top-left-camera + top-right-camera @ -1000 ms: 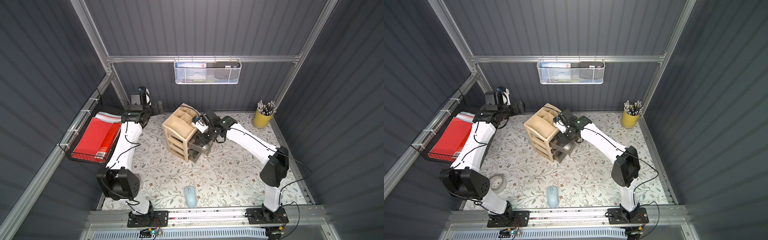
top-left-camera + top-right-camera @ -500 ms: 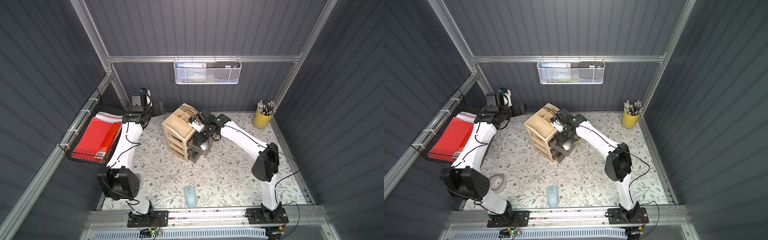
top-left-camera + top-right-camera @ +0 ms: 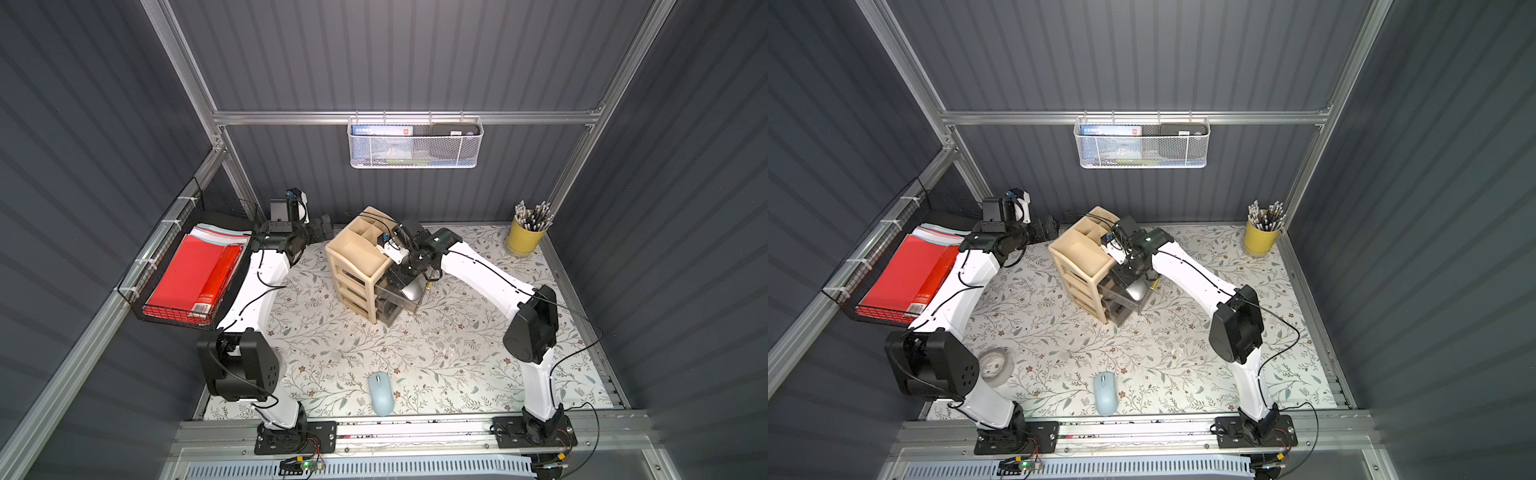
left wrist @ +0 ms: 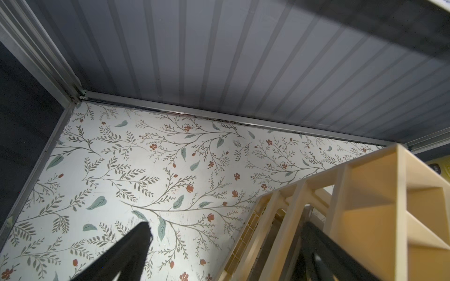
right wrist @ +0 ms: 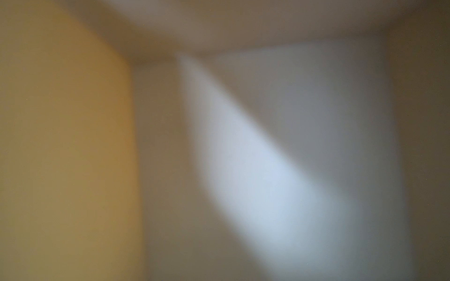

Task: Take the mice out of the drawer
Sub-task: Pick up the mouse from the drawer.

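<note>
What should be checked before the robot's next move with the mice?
1. The drawer pulled open: ok.
2. The silver mouse lying in it, with the right hand reaching in over it: ok.
3. Grip of the right hand on the silver mouse: cannot tell; the right wrist view is all blur.
4. The left hand open and empty: ok.
5. The pale blue mouse outside the drawer, away from both arms: ok.

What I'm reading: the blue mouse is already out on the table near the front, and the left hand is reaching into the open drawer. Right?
Not quite. The hand at the open drawer is the right hand, as both top views show; the left hand sits open by the organizer's rear. The blue mouse is indeed on the table near the front.
</note>
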`<control>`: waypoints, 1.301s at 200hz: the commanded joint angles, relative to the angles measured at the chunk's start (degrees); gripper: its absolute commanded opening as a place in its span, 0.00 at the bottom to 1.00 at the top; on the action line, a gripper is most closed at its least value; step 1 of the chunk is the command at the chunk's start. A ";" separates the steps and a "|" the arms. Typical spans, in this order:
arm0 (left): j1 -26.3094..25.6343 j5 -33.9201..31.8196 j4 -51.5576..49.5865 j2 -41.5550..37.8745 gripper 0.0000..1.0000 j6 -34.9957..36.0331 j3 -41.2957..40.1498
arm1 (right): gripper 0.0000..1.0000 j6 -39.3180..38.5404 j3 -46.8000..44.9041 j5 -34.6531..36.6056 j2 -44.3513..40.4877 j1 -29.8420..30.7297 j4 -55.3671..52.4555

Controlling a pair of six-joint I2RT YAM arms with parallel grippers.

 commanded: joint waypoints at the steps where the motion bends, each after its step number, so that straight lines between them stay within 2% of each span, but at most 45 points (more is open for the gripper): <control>1: 0.04 1.01 1.94 -2.87 0.99 1.28 -0.09 | 0.26 0.48 1.35 1.97 -1.19 -0.34 -3.94; 79: 0.04 1.62 1.77 -1.81 0.99 1.37 0.68 | 0.25 2.60 2.92 3.79 -8.48 -0.81 -1.01; 127: 0.04 1.95 1.69 -0.81 0.99 2.96 1.01 | 0.25 7.22 -2.93 10.48 -17.72 -1.36 6.37; 147: 0.04 1.95 1.79 -0.79 0.99 3.57 0.83 | 0.25 10.22 -10.19 12.08 -24.36 -1.33 9.43; 177: 0.04 1.44 1.79 -0.29 0.99 3.63 1.40 | 0.26 17.29 -27.00 8.88 -36.77 0.73 12.61; 198: 0.04 0.85 2.44 0.31 0.99 3.26 2.02 | 0.27 24.38 -38.72 10.05 -44.09 7.29 14.01; 221: 0.00 0.87 3.76 0.30 0.99 2.63 1.27 | 0.27 34.38 -48.78 13.22 -48.43 15.83 14.11; 238: 0.00 0.79 4.85 -0.61 0.99 2.34 -0.18 | 0.26 42.48 -56.52 10.36 -51.56 20.39 17.28; 260: 0.04 0.78 6.42 -2.47 0.99 2.27 -2.42 | 0.26 50.32 -65.01 9.15 -51.55 26.44 24.96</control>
